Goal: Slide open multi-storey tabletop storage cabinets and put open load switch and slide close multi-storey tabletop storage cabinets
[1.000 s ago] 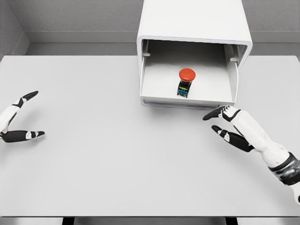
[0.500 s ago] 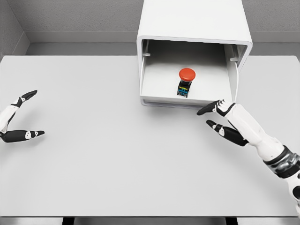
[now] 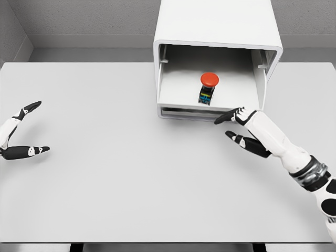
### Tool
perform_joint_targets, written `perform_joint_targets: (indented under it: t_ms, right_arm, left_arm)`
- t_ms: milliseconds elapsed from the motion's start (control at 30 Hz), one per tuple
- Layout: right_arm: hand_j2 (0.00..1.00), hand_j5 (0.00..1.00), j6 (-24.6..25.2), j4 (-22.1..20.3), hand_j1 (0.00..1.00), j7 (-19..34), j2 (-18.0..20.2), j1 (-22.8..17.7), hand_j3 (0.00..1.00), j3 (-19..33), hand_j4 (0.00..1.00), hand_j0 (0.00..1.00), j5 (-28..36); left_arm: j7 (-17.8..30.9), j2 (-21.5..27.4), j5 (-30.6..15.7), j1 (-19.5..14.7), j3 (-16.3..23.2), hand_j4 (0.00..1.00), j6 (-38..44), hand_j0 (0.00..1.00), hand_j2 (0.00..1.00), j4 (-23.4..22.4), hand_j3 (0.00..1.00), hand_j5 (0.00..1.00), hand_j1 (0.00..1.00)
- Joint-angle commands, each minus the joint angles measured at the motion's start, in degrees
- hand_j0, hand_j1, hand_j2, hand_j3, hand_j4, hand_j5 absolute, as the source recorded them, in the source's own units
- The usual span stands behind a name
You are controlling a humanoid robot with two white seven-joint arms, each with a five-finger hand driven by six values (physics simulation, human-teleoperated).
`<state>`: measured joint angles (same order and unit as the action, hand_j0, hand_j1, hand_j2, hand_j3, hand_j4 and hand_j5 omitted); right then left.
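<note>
A white tabletop storage cabinet (image 3: 215,26) stands at the back of the table, its drawer (image 3: 181,109) pulled partly out. Inside the drawer stands the load switch (image 3: 208,87), black-bodied with a red mushroom button. My right hand (image 3: 231,126) is open, its black fingertips touching the drawer's front edge at the right. At the table's left edge, far from the cabinet, my left hand (image 3: 29,128) rests open and holds nothing.
The grey table (image 3: 115,173) spreads wide in front of the cabinet. A grey wall runs behind the table, close to the cabinet's back.
My right hand has moved up and left against the drawer front. The drawer has slid partway back into the cabinet, carrying the switch with it. The left hand has not moved.
</note>
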<state>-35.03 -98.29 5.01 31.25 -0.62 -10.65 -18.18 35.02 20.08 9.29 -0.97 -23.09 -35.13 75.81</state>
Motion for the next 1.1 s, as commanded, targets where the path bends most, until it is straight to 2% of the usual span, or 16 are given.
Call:
perform_joint_targets:
  t_ms: [0,100,500,767,1033,1067]
  right_arm:
    - [0.64,0.64,0.03,1.17,0.64,0.0,0.04,0.0,0.64,-0.43,0.64,0.64,0.16]
    - [0.65,0.65,0.03,1.43,0.65,0.0,-0.05,0.26,0.65,-0.43,0.65,0.65,0.07]
    - [0.66,0.66,0.03,6.88,0.66,0.0,-0.05,6.24,0.66,-3.86,0.66,0.66,0.07]
    - [0.7,0.7,0.03,9.52,0.7,0.0,-0.05,7.73,0.7,-3.77,0.7,0.7,-0.02]
    - [0.7,0.7,0.03,7.94,0.7,-0.09,1.18,7.21,0.7,-3.24,0.7,0.7,0.07]
    - [0.7,0.7,0.03,7.85,0.7,-0.09,2.85,7.21,0.7,-3.24,0.7,0.7,0.33]
  left_arm:
    - [-0.02,0.04,-0.5,0.0,-0.02,1.0,0.13,1.0,1.0,0.04,1.0,1.0,1.0]
    - [-0.02,0.04,-0.5,0.09,-0.02,1.0,0.13,1.0,1.0,0.04,1.0,1.0,1.0]
    - [-0.02,0.04,-0.5,0.17,-0.02,1.0,0.13,1.0,1.0,0.04,1.0,1.0,1.0]
    - [-0.02,0.04,-0.5,0.17,-0.11,1.0,0.13,1.0,1.0,-0.05,1.0,1.0,1.0]
    - [-0.02,0.04,-0.5,0.17,-0.11,1.0,0.13,1.0,1.0,-0.05,1.0,1.0,1.0]
    - [-0.02,0.04,-0.5,0.17,-0.11,1.0,0.13,1.0,1.0,-0.05,1.0,1.0,1.0]
